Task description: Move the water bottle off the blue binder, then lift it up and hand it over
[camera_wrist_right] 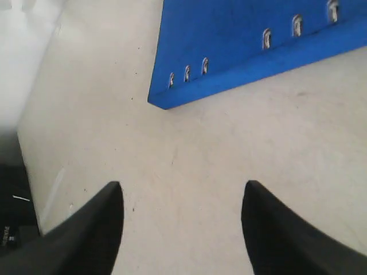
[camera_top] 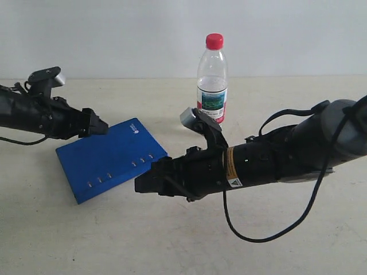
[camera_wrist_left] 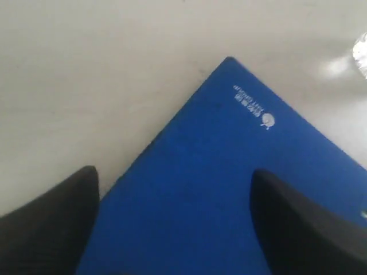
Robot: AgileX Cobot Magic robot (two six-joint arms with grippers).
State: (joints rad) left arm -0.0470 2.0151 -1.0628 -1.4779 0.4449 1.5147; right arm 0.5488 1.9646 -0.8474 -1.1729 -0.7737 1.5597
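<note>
The water bottle stands upright on the table behind the blue binder, off it and to its right; its red cap is on. The binder lies flat, with its rivets along the near right edge. My left gripper hovers open over the binder's far left corner; in the left wrist view the blue cover fills the space between the fingers. My right gripper is open at the binder's near right corner, low over the bare table; the right wrist view shows the riveted edge of the binder beyond the fingertips.
The pale table spreads all round the binder. A white wall rises behind it. The right arm's black cable loops down over the table at the front right.
</note>
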